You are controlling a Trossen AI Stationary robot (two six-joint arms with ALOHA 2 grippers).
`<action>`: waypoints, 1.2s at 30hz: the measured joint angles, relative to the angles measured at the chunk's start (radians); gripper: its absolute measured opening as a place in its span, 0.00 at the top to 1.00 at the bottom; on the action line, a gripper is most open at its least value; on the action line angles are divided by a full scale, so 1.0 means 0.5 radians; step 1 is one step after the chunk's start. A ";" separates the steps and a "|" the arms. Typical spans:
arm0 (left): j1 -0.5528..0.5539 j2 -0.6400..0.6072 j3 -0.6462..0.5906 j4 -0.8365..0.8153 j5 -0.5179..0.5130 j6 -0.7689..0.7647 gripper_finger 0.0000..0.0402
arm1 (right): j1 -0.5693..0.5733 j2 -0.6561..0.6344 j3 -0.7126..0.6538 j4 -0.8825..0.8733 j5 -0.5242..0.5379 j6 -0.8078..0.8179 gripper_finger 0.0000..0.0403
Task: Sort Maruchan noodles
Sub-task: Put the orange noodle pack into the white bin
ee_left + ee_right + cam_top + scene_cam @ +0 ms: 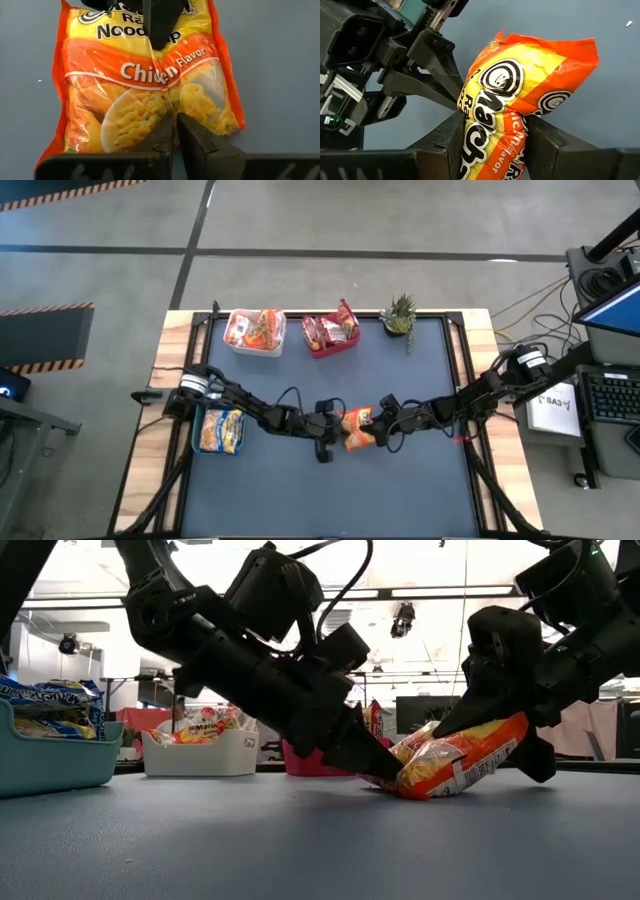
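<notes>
Handover step — my right gripper (374, 423) is part open around orange packet (356, 427), left gripper (338, 424) pinches its edge; next I'd carry it toward white bin (256, 346).

**Readable print on the packet between our grippers**

On the orange noodle packet (150, 85), just ahead of our left gripper (175, 131), we read "Chicken Flavor" in white across the orange band. Above it, part of "Noodle Soup" shows in dark letters. Between our right gripper's (495, 137) fingers, the same packet shows partial Maruchan lettering, a round spiral logo and "Flavor". A barcode label sits on its underside; its digits are unreadable.
</notes>
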 joint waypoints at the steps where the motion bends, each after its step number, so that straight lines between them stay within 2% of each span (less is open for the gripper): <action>1: 0.000 -0.018 -0.001 -0.024 0.002 0.004 0.96 | 0.001 0.000 0.002 0.003 -0.001 -0.017 0.63; 11: 0.000 -0.142 -0.005 -0.161 0.005 0.091 0.77 | 0.002 0.000 0.002 0.008 0.000 -0.087 0.64; 16: -0.002 -0.206 -0.005 -0.279 0.003 0.167 0.71 | 0.002 0.000 0.003 0.021 0.013 -0.116 0.67; 26: 0.002 -0.326 -0.003 -0.486 -0.020 0.216 0.70 | 0.003 -0.003 0.003 0.096 0.039 -0.312 0.71; 36: -0.001 -0.582 -0.003 -0.666 -0.028 0.346 0.70 | 0.004 -0.002 0.107 0.060 0.024 -0.851 0.71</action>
